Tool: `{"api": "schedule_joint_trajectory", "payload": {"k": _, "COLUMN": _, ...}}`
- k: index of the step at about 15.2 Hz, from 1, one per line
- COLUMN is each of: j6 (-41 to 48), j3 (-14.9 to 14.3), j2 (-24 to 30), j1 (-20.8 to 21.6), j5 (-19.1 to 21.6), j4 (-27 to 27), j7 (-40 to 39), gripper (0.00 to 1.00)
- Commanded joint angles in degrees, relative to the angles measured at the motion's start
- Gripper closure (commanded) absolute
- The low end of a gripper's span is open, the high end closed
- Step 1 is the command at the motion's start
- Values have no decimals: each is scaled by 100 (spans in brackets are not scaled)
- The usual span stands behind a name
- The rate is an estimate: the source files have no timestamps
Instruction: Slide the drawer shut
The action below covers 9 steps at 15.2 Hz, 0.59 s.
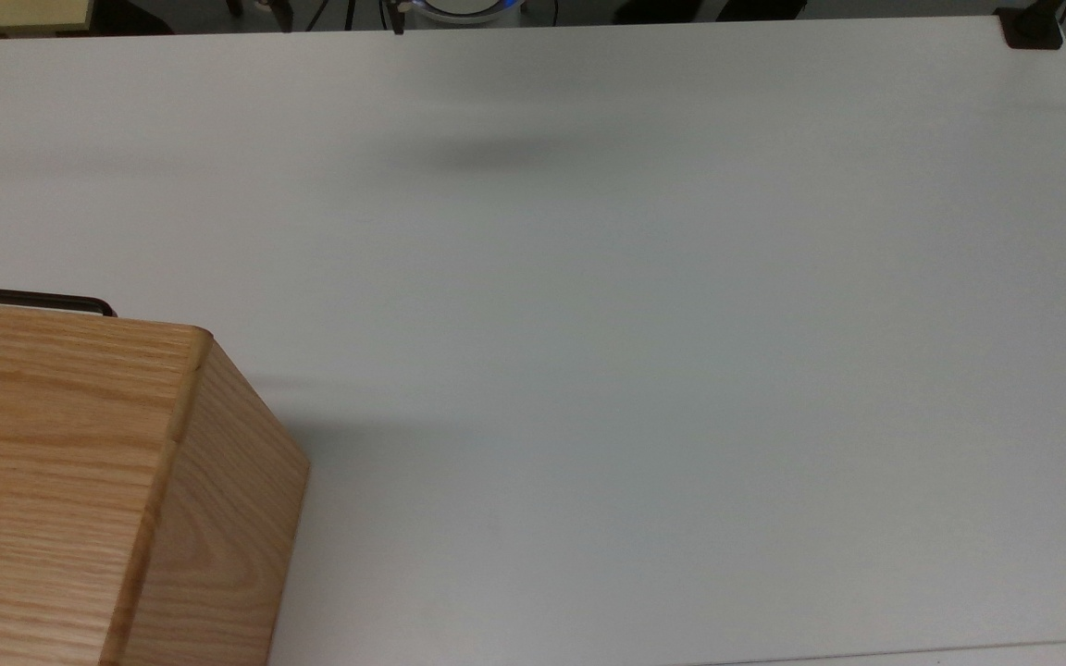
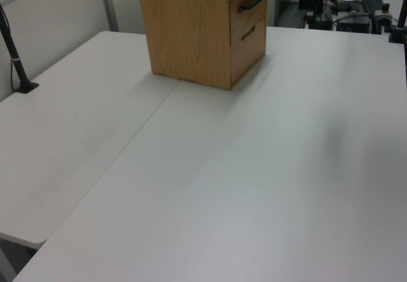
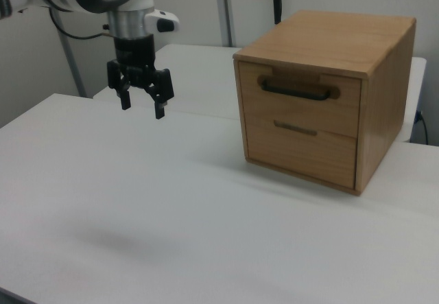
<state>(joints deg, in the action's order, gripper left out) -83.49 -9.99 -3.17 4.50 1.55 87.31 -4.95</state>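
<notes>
Table (image 1: 644,388): white, wide, matte; faint seam between two panels in the left view.
Cabinet body (image 3: 384,105): light oak, rounded edges, standing on the table near a far corner in the left view.
Black clamp (image 1: 1031,26): at the table corner, the top view's upper right.
Black post (image 2: 14,58): at the table edge, the left view's left.
</notes>
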Motion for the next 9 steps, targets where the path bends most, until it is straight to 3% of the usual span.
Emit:
{"api": "schedule_joint_trajectory", "payload": {"k": 1, "j6": -124, "j3": -65, "j2": 194, "j1": 42, "j5": -84, "j4": 252, "j7": 29, "gripper": 0}}
{"api": "schedule_joint_trajectory", "payload": {"k": 4, "j6": -80, "j3": -109, "j2": 229, "j1": -11, "j5": -347, "j4": 234, "j7": 73, "gripper": 0}}
{"api": "schedule_joint_trajectory", "payload": {"k": 9, "j6": -107, "j3": -74, "j2": 211, "j1": -46, "j5": -357, "j4": 199, "j7": 213, "gripper": 0}}
